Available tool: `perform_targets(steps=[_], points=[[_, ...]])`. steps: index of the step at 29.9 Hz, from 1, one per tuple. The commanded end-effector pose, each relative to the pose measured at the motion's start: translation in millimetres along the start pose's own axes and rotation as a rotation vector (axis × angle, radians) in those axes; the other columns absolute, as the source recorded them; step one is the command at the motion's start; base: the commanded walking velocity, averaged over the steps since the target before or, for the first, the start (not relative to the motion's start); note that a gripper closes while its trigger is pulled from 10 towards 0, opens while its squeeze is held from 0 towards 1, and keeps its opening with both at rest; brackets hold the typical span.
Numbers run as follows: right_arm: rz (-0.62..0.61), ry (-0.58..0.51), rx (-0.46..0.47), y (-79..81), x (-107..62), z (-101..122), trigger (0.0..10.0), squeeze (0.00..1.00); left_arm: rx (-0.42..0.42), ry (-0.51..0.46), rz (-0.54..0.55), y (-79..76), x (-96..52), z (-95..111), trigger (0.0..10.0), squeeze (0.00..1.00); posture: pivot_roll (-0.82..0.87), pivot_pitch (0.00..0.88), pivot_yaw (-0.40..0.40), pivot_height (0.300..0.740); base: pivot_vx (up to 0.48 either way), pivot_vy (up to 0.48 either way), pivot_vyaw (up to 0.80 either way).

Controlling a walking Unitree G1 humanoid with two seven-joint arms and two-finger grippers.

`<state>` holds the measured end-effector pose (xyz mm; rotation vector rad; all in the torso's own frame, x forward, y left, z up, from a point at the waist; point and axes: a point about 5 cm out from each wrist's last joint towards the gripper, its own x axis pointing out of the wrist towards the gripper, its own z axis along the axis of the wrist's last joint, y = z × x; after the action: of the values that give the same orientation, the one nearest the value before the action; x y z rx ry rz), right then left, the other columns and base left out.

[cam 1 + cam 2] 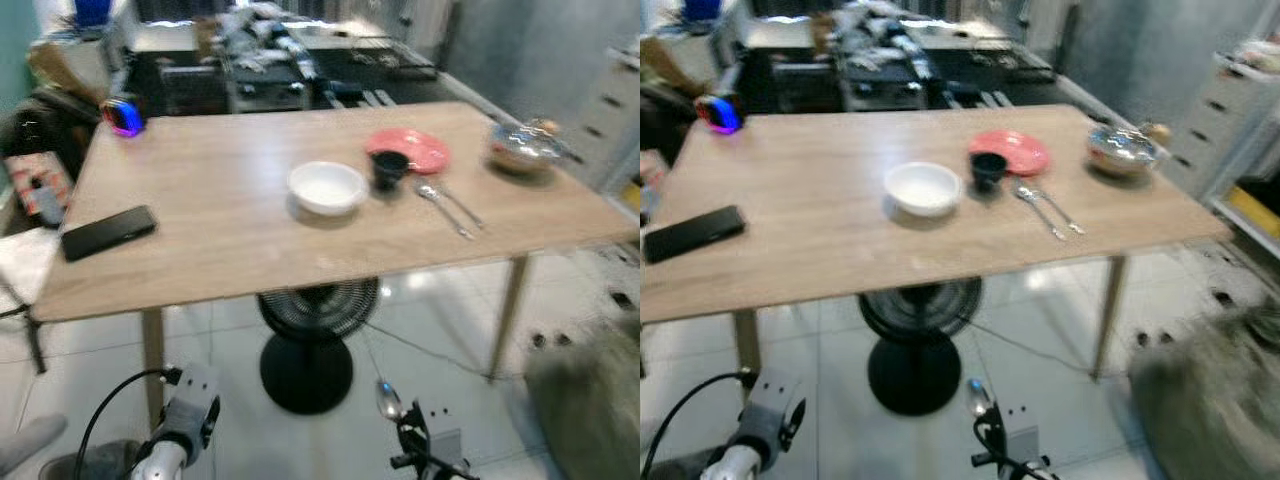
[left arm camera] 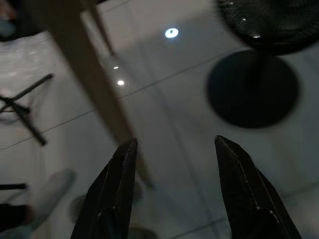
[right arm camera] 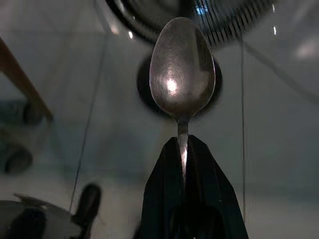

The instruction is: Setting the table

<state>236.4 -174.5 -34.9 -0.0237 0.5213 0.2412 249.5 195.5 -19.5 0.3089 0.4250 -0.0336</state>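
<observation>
Partly set: bowl (image 1: pixel 326 186), plate (image 1: pixel 409 150), cup (image 1: pixel 389 168) near tabletop (image 1: pixel 220 225) far-right corner. Right tool (image 3: pixel 182 149) clamps spoon (image 3: pixel 181 69), unplaced; left tool (image 2: pixel 174 149) apart, low.

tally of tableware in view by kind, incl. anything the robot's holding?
Bowls: 2, a white bowl and a shiny metal bowl
Plates: 1, the red plate
Cups: 1, the dark cup
Cutlery on the table: 2 pieces; blur hides which kinds
Spoons held: 1, the spoon in the right gripper
Total: 7
</observation>
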Motion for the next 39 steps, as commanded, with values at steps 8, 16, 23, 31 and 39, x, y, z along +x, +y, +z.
perform_targets(steps=[8, 16, 23, 31, 39], points=[[-0.256, -0.225, 0.117, -41.0, -3.2, 43.1, 10.0, 0.0, 0.042, -0.178, -0.146, -12.2, 1.6, 37.2, 10.0, 0.0, -0.04, 0.0, 0.036, 0.74, 0.041, 0.0, 0.0], [-0.269, -0.182, 0.106, -49.8, -9.6, 32.7, 10.0, 0.0, 0.046, -0.171, -0.148, -13.6, 1.0, 35.7, 10.0, 0.0, -0.04, 0.0, 0.04, 0.74, 0.0, 0.0, 0.0], [-0.202, -0.116, 0.064, -33.7, -9.5, 17.2, 10.0, 0.0, 0.103, -0.061, -0.139, -5.5, -7.0, 9.2, 10.0, 0.0, -0.04, 0.0, 0.043, 0.74, 0.0, 0.0, 0.0], [-0.091, -0.021, -0.026, -19.0, -12.0, -2.2, 10.0, 0.0, 0.107, 0.053, -0.086, 9.0, -19.2, -22.9, 10.0, 0.0, -0.03, 0.0, 0.042, 0.74, 0.0, 0.0, 0.0], [-0.095, 0.103, -0.032, -24.5, -35.0, -39.0, 10.0, 0.0, 0.094, 0.174, -0.082, 18.8, -52.4, -65.0, 10.0, 0.0, -0.02, 0.0, 0.032, 0.74, 0.0, 0.0, 0.0]])
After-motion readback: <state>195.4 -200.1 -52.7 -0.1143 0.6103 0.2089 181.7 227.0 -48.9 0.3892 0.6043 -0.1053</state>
